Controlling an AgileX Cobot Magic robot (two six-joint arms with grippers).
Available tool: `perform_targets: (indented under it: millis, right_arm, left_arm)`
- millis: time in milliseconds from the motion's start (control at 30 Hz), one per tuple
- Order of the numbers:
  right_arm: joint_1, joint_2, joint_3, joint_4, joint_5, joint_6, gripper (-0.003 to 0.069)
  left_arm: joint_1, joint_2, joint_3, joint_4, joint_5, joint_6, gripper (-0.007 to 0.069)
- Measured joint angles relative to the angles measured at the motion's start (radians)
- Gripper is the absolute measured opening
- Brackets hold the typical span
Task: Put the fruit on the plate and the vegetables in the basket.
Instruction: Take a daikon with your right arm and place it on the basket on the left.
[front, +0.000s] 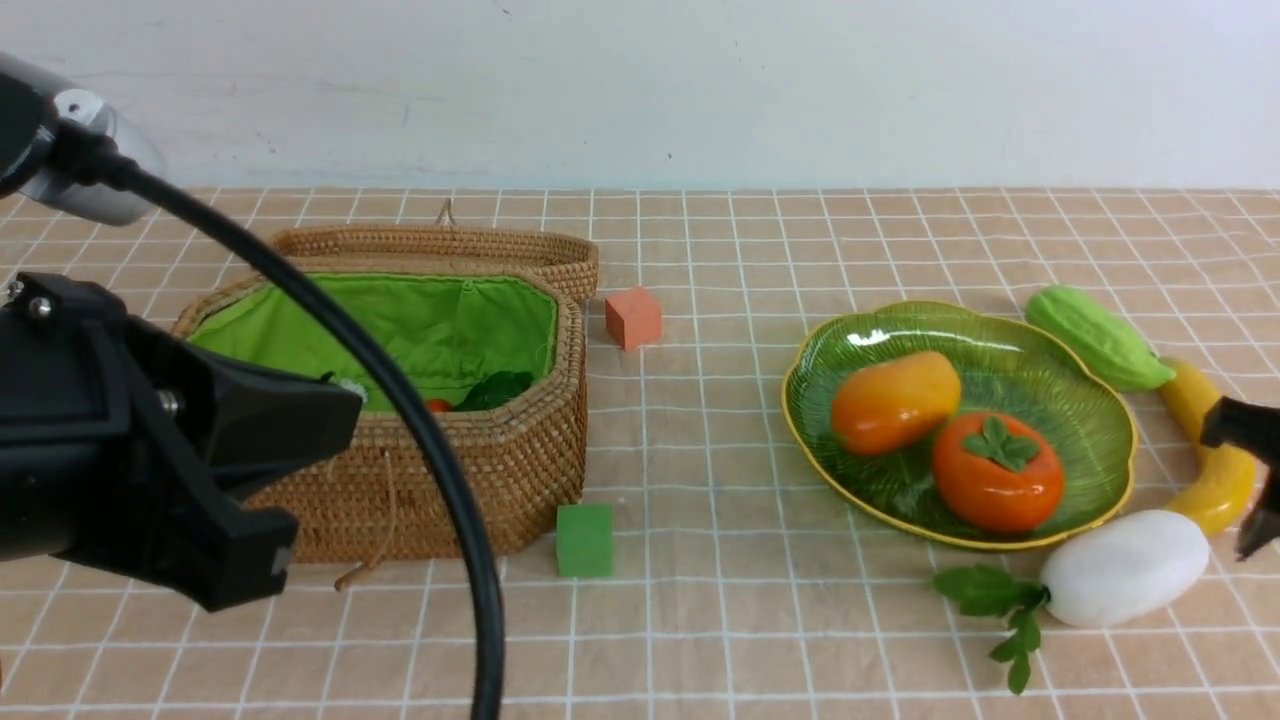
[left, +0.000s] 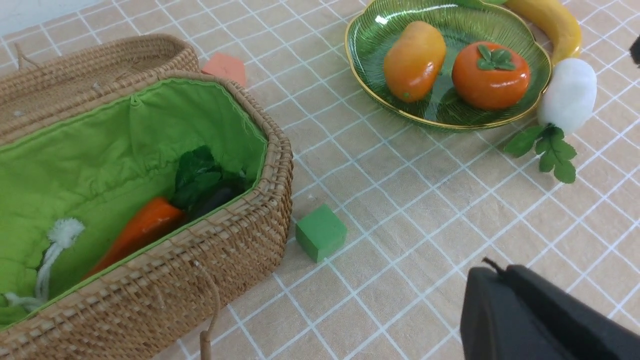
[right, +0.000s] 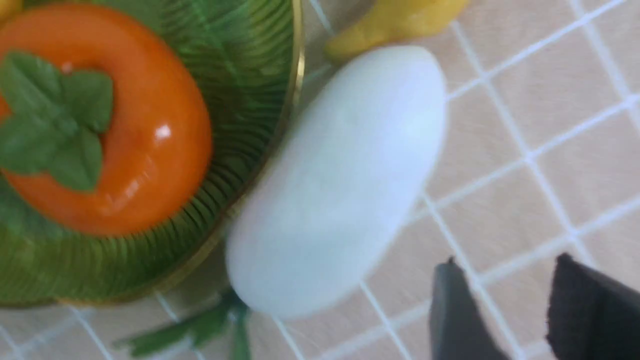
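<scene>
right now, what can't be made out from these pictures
- Eggplant: in the left wrist view, only a dark patch under the carrot leaves; in the front view, hidden behind the basket wall.
- Left gripper: jaws cut off at the left wrist view's corner.
- Right gripper: cut off by the front view's right edge.
- Radish: blurred in the right wrist view.

Checked tabletop (front: 740, 560) carries a basket (front: 500, 470) at left and a plate (front: 1080, 410) at right; orange cube (front: 633, 317) and green cube (front: 584, 540) lie between; gourd (front: 1095, 337), banana (front: 1215, 470) and radish (front: 1125, 567) lie just beside the plate
</scene>
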Motion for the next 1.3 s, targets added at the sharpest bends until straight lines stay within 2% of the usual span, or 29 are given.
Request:
perform_targets:
  millis: [33,67,167,300,400,567,633,767,1033,1300]
  right_arm:
    - [-0.002,0.005,0.001,0.012,-0.009,-0.004,0.0372]
    - [-0.004,0.034,0.004,0.04,-0.062,-0.02,0.0437]
    - [-0.004,0.109,0.005,0.095,-0.161,-0.036,0.0562]
    - [-0.004,0.19,0.005,0.112,-0.224,-0.036,0.0656]
    - [-0.004,0.206,0.005,0.115,-0.231,-0.036,0.0657]
    - [-0.004,0.205,0.003,0.115,-0.22,-0.036,0.0587]
    - [-0.004,0.199,0.003,0.106,-0.201,-0.036,0.0534]
    - [-0.004,0.195,-0.005,0.095,-0.18,-0.057,0.0498]
    - [-0.004,0.193,-0.022,0.093,-0.084,-0.086,0.0534]
    - [-0.004,0.244,-0.027,0.097,-0.077,-0.093,0.0542]
  left_arm:
    - [0.0,0.0,0.0,0.0,0.0,0.0,0.0008]
    - [0.0,0.0,0.0,-0.001,0.0,0.0,0.0008]
    - [0.0,0.0,0.0,-0.001,0.0,0.0,0.0012]
    - [0.0,0.0,0.0,-0.003,0.0,0.0,0.0015]
    - [0.0,0.0,0.0,-0.008,0.003,0.0,0.0015]
    - [0.0,0.0,0.0,-0.013,0.003,0.0,0.0015]
    - [0.0,0.0,0.0,-0.013,0.003,0.0,0.0015]
    - [0.0,0.0,0.0,-0.013,0.004,0.0,0.0015]
    - [0.0,0.0,0.0,-0.014,0.011,0.0,0.0015]
    - [0.0,0.0,0.0,-0.014,0.013,0.0,0.0015]
